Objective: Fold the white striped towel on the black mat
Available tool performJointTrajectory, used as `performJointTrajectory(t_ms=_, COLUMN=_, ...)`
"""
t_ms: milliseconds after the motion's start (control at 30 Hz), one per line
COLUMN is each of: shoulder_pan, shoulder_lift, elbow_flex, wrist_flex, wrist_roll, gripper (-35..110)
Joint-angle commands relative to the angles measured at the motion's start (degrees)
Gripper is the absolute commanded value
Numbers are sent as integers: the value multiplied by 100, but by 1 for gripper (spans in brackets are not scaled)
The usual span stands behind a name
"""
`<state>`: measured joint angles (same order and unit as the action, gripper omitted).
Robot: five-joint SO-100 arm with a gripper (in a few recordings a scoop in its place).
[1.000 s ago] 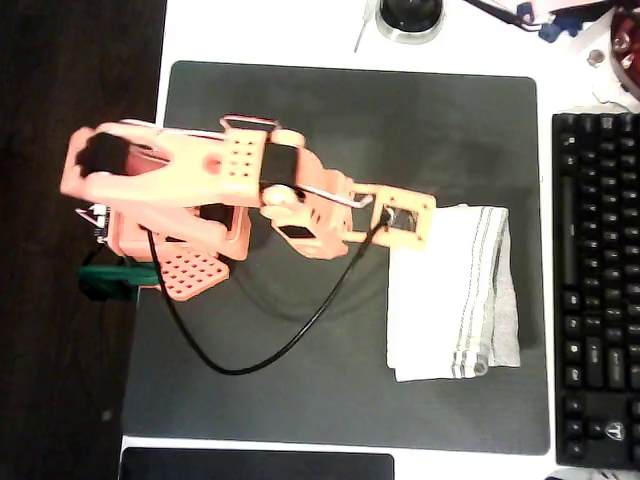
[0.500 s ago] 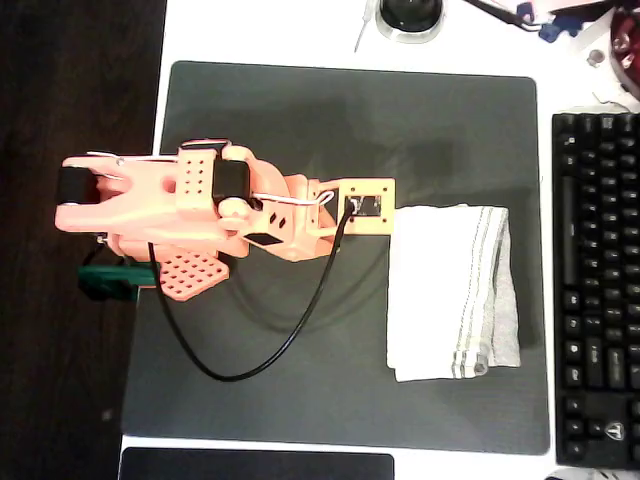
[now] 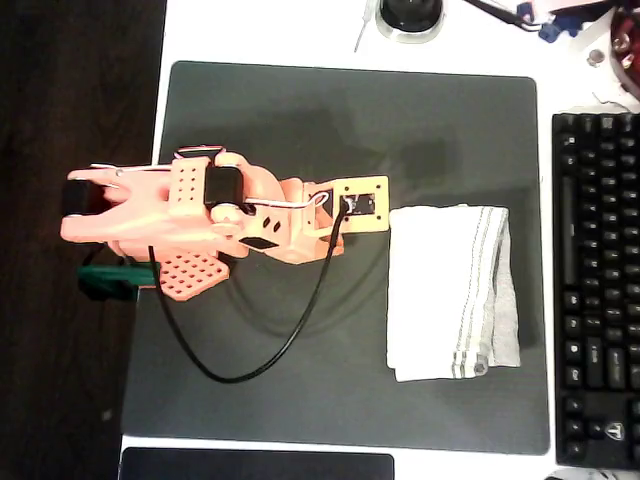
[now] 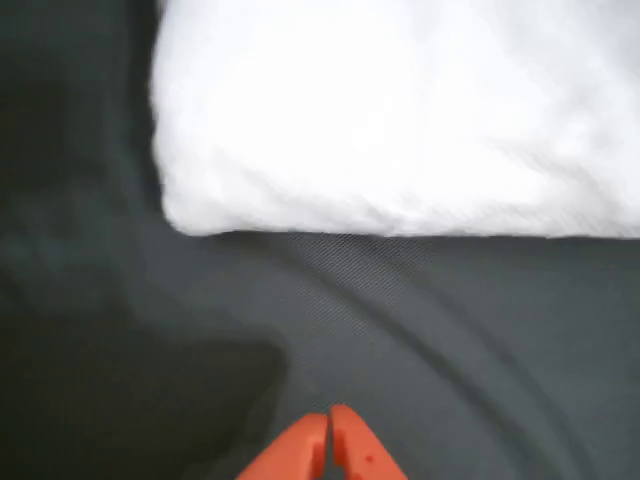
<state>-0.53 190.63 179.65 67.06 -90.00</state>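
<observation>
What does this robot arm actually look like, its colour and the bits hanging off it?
The arm is salmon-orange plastic with black blocks set into its joints and panels perforated with small holes. A black cable loops from its base to a square camera frame at the wrist. The gripper ends in two tapered orange fingers.

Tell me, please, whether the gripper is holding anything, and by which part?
Nothing: the gripper is shut and empty over the black mat, apart from the white striped towel.

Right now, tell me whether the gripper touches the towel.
Apart. The wrist view shows bare black mat between the shut gripper and the white striped towel.
</observation>
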Motion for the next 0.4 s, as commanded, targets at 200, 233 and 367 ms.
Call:
performJointTrajectory(t_ms=200, shoulder_pan=-26, shoulder_lift=185, elbow_flex=123, wrist_flex=809, wrist_roll=70, gripper=0)
performJointTrajectory(t_ms=233, shoulder_pan=-18, shoulder_lift=185, elbow_flex=123, wrist_flex=879, wrist_roll=70, gripper=0)
performJointTrajectory(t_ms=367, shoulder_pan=0, shoulder_lift=185, elbow_flex=123, wrist_flex=1081, wrist_roll=149, gripper=0)
